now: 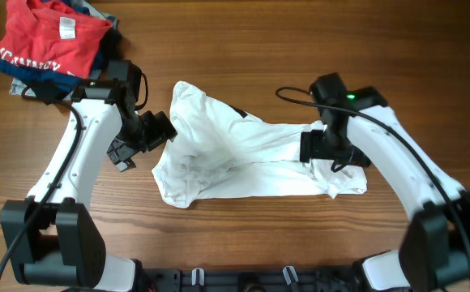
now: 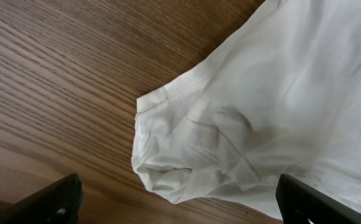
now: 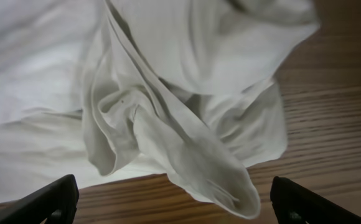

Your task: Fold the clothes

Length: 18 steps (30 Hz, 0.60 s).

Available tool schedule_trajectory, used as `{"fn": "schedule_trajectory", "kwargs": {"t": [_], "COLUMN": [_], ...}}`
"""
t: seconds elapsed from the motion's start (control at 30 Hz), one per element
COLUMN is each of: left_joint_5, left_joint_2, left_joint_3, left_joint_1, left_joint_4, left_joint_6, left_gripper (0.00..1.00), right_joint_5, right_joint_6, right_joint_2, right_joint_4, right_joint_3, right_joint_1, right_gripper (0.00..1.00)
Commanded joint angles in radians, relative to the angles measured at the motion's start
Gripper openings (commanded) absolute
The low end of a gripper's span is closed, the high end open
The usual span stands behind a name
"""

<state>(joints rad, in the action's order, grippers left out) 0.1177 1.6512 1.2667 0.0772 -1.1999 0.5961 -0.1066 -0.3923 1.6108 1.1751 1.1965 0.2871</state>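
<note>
A crumpled white garment (image 1: pixel 243 158) lies across the middle of the wooden table. My left gripper (image 1: pixel 155 134) hovers at its left edge, open and empty; in the left wrist view a hemmed corner (image 2: pixel 168 99) and bunched folds lie between the spread fingers (image 2: pixel 180 205). My right gripper (image 1: pixel 324 150) hovers over the garment's right end, open and empty; the right wrist view shows a twisted fold (image 3: pixel 168 143) above the wide-open fingers (image 3: pixel 174 205).
A pile of folded clothes with a red shirt (image 1: pixel 53 40) on top sits at the far left corner. Bare wood shows in front of and behind the white garment.
</note>
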Motion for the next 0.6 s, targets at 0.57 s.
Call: {"fn": "schedule_trajectory", "kwargs": {"t": [0.57], "left_joint_5": [0.008], "left_joint_2": [0.000], "left_joint_3": [-0.007], "left_joint_1": [-0.001], "left_joint_4": [-0.008], "left_joint_6": [-0.013], "left_gripper": [1.00], "right_joint_5": [0.408], "right_joint_6": [0.205], "right_joint_2": [0.100], "right_joint_4": [-0.338], "right_joint_3": [-0.145], "right_joint_1": [-0.268], "right_gripper": [0.74]}}
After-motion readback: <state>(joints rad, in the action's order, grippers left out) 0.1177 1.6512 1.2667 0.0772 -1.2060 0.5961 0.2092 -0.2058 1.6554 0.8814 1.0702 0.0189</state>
